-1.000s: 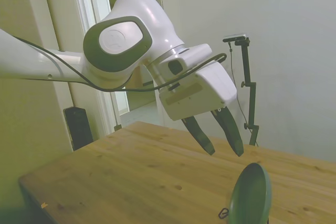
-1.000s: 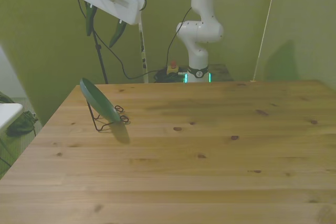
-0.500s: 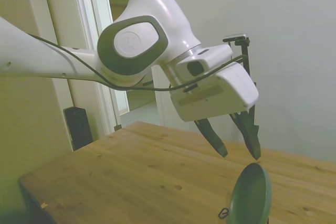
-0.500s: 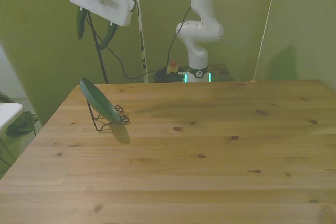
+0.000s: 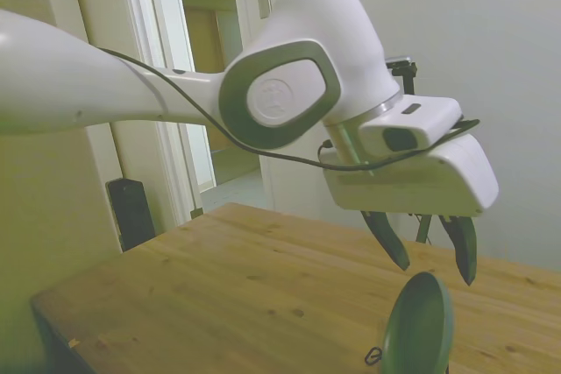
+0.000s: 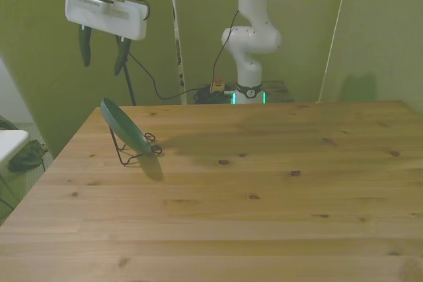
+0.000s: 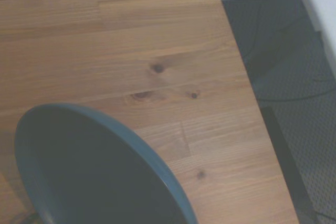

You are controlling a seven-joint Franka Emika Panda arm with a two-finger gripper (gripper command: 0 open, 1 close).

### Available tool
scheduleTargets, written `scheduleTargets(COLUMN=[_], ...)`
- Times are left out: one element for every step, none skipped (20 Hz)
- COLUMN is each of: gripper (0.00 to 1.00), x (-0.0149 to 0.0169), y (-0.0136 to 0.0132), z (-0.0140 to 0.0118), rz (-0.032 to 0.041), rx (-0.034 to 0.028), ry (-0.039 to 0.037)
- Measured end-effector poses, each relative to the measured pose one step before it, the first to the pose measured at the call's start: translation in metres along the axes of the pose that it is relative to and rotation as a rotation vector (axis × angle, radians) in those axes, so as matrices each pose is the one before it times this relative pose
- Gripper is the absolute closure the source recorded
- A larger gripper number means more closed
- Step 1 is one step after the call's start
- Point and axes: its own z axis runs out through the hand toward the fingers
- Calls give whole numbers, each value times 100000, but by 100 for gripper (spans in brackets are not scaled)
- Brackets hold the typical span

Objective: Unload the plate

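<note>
One plate [image 6: 125,125] propped on wire stand [image 6: 135,151], below claw [image 6: 101,54], fingers apart.

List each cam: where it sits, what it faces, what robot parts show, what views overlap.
Side view: off one side, low; faces the white arm, the open tool above the plate.
Front view: across the table, facing the robot base; part of the arm, tool high at its left, plate on the wire stand.
Wrist view: on the wrist, looking down at plate and table edge; no robot parts.
Shared: all three show the plate.

Dark green plate [image 7: 89,177] over wooden table [image 7: 131,40]
</note>
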Motion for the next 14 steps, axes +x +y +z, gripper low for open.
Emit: scheduleTargets(gripper=[0, 0, 0, 0, 0, 0, 0, 0, 0, 0, 0, 0, 0, 0], x=[401, 303, 209, 137, 31, -4, -7, -11, -9, 0, 11, 48, 88, 78], y=[-244, -200, -124, -25, -9, -22, -53, -134, -195, -198, -176, -128, -71, -50], z=[508, 402, 268, 282, 288, 337, 350, 342, 338, 327, 300, 282, 270, 285], rz=[-1184, -1051, -1208, -1004, -912, -882, -848, -1175, -1475, -1355, -948, -901, -909, -808], rx=[-71, 152, 32, -138, 21, 231, 17, -32, -60, -143, -134, -142, -294, -409], ry=[-1481, -1127, -654, -678, -888, -918, -628, -520, -379, -301, -198, 24, 351, 341])
